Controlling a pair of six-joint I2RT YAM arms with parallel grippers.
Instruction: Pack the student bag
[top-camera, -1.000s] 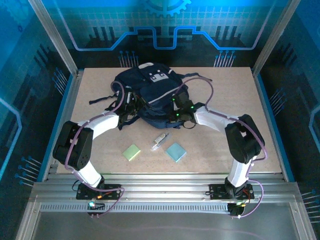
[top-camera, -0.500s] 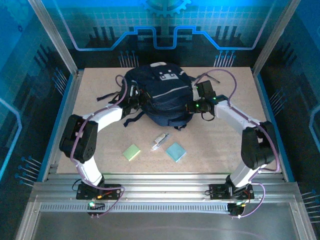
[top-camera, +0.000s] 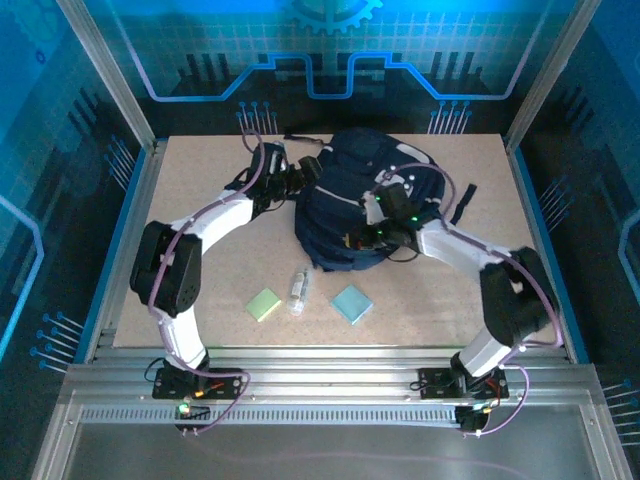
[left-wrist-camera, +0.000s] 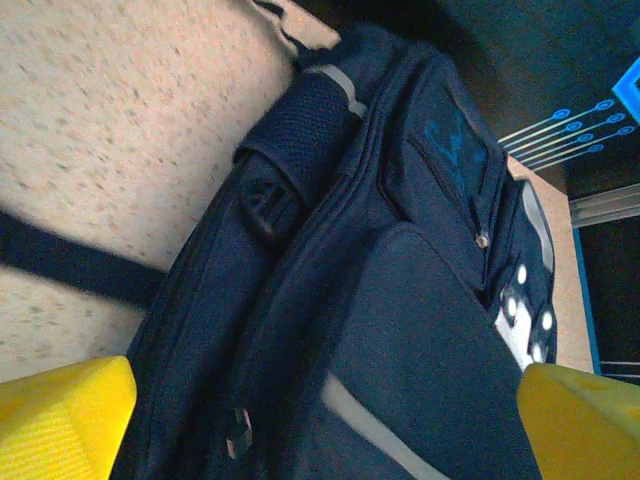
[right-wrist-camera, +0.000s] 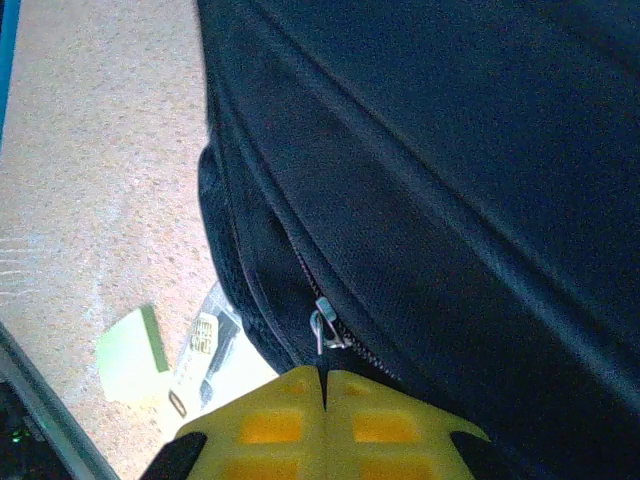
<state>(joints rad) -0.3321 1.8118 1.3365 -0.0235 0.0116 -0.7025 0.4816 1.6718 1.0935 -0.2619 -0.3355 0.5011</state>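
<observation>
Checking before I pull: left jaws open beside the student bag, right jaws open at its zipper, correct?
No. The right jaws are shut, pressed together at the zipper pull on the student bag, as the right wrist view shows. The left jaws are open beside the bag.

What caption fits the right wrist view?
Shut right hand at the zipper pull of the navy student bag.

The table has a pale speckled top (like pressed board). Behind it stands a blue-lit wall with circuit lines and a gear. Metal posts rise at its far corners; ribbed metal rails run along its near edge.
</observation>
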